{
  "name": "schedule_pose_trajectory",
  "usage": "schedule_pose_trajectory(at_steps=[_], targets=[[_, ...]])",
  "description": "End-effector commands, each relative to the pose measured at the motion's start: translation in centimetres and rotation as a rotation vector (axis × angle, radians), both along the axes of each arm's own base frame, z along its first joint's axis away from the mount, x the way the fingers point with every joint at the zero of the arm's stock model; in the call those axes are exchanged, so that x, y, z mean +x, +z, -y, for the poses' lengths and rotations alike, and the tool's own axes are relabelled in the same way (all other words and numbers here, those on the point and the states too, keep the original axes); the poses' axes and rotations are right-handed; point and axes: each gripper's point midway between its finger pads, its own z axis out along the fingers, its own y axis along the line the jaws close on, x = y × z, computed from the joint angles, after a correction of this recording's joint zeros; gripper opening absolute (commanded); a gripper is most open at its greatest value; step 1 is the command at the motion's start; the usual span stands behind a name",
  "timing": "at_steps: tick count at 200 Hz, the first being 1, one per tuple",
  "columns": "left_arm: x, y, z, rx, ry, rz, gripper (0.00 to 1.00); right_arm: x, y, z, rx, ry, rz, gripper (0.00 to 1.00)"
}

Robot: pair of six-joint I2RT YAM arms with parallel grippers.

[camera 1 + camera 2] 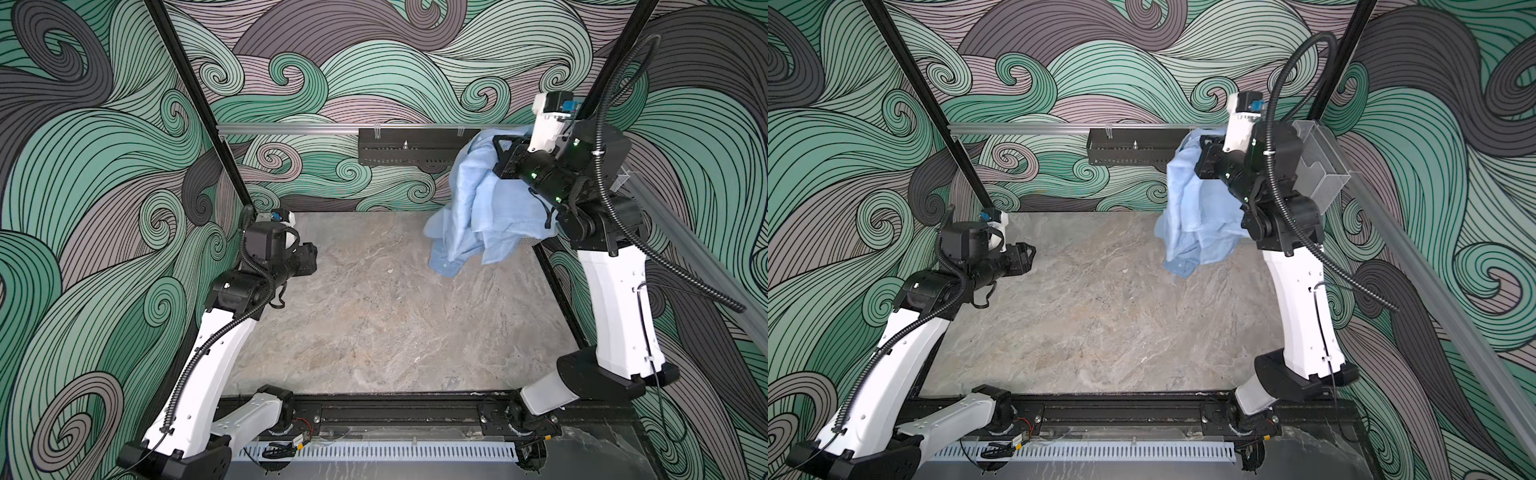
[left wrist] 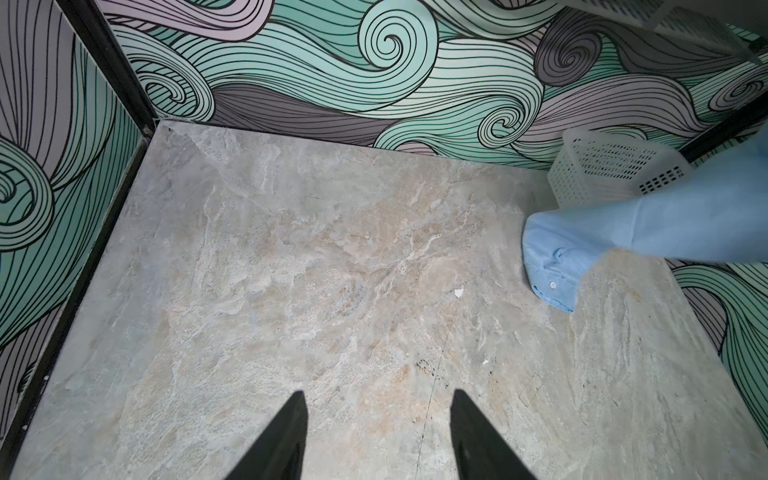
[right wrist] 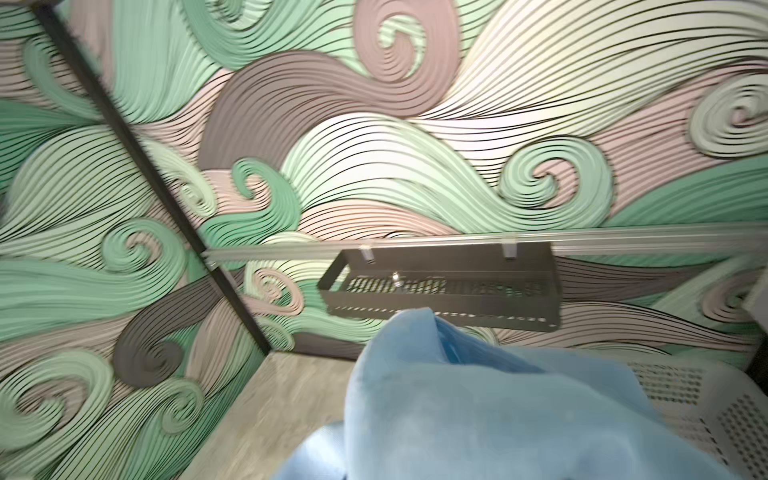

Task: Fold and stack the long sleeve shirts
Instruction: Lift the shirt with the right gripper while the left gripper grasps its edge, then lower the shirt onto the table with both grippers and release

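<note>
As right hand grips it, thin crumpled shirt, marbled tabletop

My worktable is a grey-beige marbled slab, walled by panels of green and grey swirls. On the back wall a black perforated shelf hangs from a silver rail. A pale perforated basket sits in the far right corner.
</note>
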Motion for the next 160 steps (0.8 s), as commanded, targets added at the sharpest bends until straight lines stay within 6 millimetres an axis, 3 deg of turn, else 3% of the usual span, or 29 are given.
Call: schedule_pose_trajectory(at_steps=[1, 39, 63, 82, 103, 116, 128, 160], targets=[[-1.6, 0.0, -0.5, 0.018, 0.008, -0.010, 0.57, -1.4, -2.1, -7.0, -0.049, 0.280, -0.048, 0.00], [-2.6, 0.9, -1.2, 0.002, 0.040, 0.022, 0.64, -5.1, -1.0, -15.5, -0.006, 0.560, -0.040, 0.00], [-3.3, 1.9, -2.2, 0.014, 0.085, 0.061, 0.68, -7.8, 0.9, -20.4, 0.116, 0.752, -0.021, 0.00], [-3.8, 2.7, -3.3, 0.032, 0.131, 0.094, 0.70, -9.6, 2.8, -22.8, 0.219, 0.860, 0.007, 0.00], [-4.4, 3.6, -4.3, 0.046, 0.173, 0.129, 0.71, -10.6, 3.7, -24.0, 0.285, 0.947, 0.005, 0.00], [-4.6, 3.9, -4.6, 0.048, 0.187, 0.147, 0.72, -9.7, 2.3, -24.1, 0.243, 0.906, -0.024, 0.00], [-4.7, 3.8, -4.6, 0.047, 0.186, 0.144, 0.73, -8.4, -0.4, -23.9, 0.160, 0.846, -0.070, 0.00], [-4.2, 2.4, -3.9, 0.039, 0.159, 0.096, 0.75, -3.5, -10.2, -21.1, -0.075, 0.617, -0.265, 0.03]])
